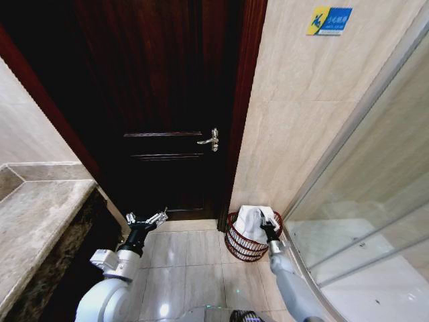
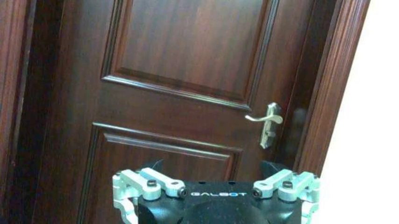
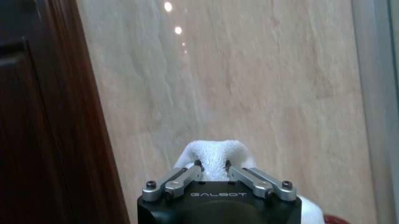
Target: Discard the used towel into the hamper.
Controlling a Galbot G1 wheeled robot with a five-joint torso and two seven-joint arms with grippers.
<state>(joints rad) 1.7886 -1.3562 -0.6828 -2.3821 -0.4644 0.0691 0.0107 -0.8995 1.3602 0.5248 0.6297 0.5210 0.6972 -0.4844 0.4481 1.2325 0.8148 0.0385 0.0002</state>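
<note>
The white towel (image 1: 252, 220) bulges out of the top of the hamper (image 1: 242, 245), a dark reddish-brown wire basket standing on the floor in the corner between the door frame and the tiled wall. My right gripper (image 1: 268, 228) is over the hamper's right rim, shut on a fold of the towel (image 3: 212, 151); its fingertips pinch the cloth in the right wrist view (image 3: 212, 164). A sliver of the hamper's rim (image 3: 331, 218) sits beside it. My left gripper (image 1: 146, 219) hangs open and holds nothing, in front of the door (image 2: 215, 183).
A dark wooden door (image 1: 167, 100) with a metal handle (image 1: 210, 140) stands shut ahead. A stone counter (image 1: 33, 221) lies to the left, and a glass shower screen (image 1: 362, 201) to the right. Light floor tiles (image 1: 194, 268) lie between the arms.
</note>
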